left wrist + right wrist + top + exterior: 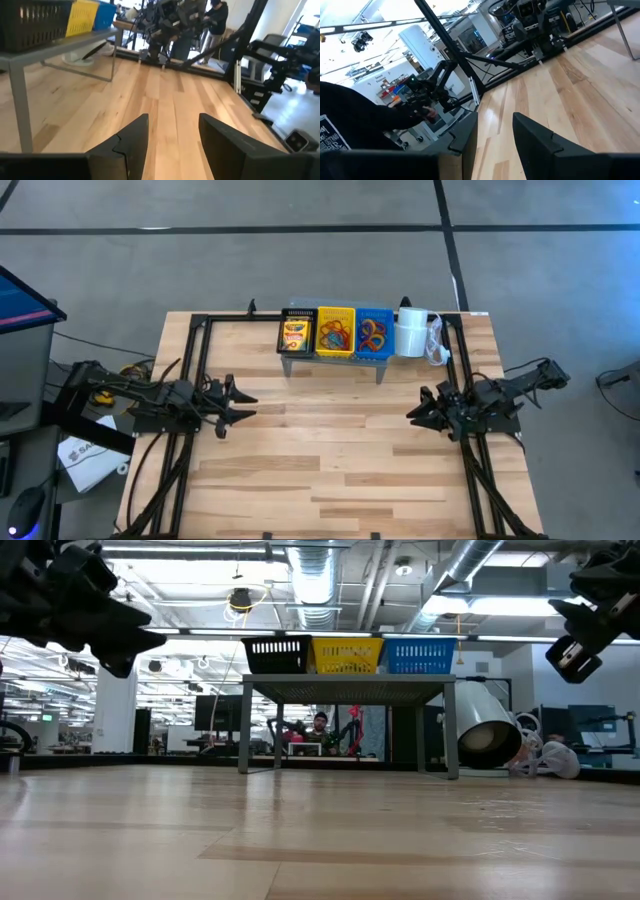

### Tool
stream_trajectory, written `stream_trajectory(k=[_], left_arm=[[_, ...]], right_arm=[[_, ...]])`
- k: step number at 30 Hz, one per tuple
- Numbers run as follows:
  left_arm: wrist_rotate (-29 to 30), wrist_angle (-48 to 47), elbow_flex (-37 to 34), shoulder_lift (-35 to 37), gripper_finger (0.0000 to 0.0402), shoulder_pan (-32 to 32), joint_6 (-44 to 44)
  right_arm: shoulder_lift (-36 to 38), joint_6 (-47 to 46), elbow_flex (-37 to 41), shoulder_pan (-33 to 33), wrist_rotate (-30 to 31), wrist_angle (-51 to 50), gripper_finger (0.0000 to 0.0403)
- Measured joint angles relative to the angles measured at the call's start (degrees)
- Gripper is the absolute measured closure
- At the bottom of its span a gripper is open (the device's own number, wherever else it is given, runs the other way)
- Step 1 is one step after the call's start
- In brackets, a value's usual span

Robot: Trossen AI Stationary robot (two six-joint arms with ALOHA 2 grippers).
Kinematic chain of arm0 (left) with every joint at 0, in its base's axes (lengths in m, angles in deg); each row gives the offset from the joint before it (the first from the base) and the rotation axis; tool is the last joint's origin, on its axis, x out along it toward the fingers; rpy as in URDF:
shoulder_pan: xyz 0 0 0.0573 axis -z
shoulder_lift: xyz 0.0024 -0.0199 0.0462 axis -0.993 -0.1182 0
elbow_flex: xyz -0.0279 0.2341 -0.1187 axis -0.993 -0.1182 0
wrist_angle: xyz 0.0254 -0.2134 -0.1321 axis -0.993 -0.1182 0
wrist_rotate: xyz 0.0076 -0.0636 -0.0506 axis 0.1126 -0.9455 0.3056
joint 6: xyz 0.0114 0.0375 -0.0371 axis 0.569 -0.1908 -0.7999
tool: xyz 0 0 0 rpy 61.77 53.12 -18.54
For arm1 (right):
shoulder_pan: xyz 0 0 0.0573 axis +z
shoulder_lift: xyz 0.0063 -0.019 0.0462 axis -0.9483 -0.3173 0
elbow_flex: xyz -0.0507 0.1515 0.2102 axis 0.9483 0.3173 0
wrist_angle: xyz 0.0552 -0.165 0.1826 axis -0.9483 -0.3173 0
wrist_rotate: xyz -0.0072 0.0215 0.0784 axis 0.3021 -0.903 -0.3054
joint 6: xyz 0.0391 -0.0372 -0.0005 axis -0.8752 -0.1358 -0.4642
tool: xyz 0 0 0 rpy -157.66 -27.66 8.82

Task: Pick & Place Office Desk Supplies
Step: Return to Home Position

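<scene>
Supplies stowed: crayon box in black basket, bands in yellow basket and blue basket, all atop the riser. Left gripper and right gripper, fingers spread and empty, flank the table. Judged step: homing, which needs only final retraction.

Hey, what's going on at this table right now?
Nothing is being handled. The black basket with a crayon box, and the yellow basket and blue basket with rubber bands, sit on the grey riser, a white lamp beside it. The left gripper and right gripper hang open and empty.
</scene>
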Motion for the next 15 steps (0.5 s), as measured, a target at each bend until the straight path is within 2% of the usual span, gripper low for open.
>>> stream_trajectory(k=[5,15], left_arm=[[-3.40,-1.29,0.00,-0.03,0.0234,-0.01,-0.02],[-3.52,-0.74,0.00,0.00,0.0234,-0.02,-0.02]], right_arm=[[-0.39,-3.75,0.00,0.00,-0.02,-0.04,0.0282],[-0.41,-4.22,0.00,0.00,-0.02,-0.07,0.0282]])
